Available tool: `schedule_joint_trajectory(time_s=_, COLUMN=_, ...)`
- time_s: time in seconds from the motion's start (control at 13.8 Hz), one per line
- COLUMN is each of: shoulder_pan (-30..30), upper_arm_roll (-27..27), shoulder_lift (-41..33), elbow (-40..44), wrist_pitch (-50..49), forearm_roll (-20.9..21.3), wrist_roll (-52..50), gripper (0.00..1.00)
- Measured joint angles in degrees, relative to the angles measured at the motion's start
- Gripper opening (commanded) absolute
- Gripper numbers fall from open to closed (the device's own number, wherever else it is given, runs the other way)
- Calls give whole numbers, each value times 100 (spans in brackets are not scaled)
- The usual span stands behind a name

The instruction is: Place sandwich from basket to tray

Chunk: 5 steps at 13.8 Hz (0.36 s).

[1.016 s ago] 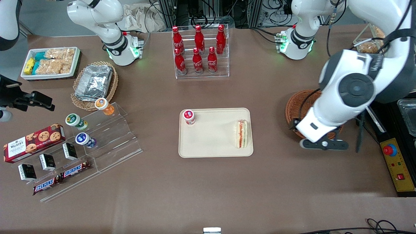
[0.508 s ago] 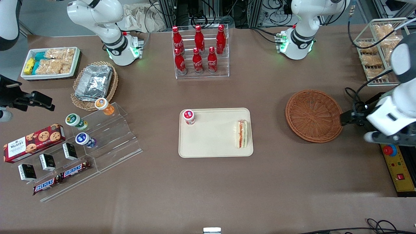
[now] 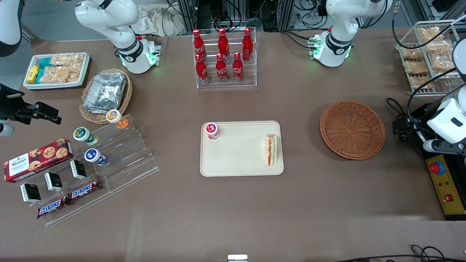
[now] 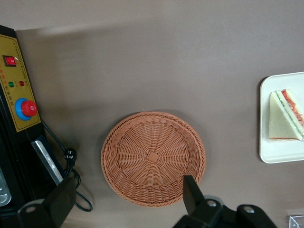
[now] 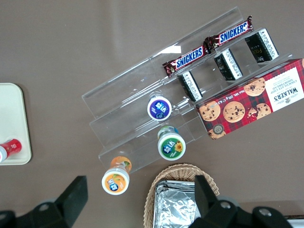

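Taking the basket as the landmark and going from near to far: the sandwich lies on the tray, a little nearer the front camera than the basket and toward the parked arm's end of the counter, its long axis running near to far. The basket itself holds nothing. The end effector hangs above the basket's working-arm edge, fingers apart and gripping nothing. The placing is not done yet.

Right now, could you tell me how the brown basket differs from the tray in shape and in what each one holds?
The basket is round, woven and reddish-brown; the tray is rectangular, smooth and cream. The basket holds nothing, while the tray carries the sandwich and a small red-lidded jar. Both are shallow and sit flat on the table. The open tool hovers above the basket's edge.
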Motion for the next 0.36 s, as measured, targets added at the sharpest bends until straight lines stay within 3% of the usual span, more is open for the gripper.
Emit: schedule_joint_trajectory(time_s=0.36, shoulder_pan=2, upper_arm_roll=39, shoulder_lift=2, elbow=-12, wrist_pitch=-1, forearm_roll=-1, wrist_roll=0, gripper=100)
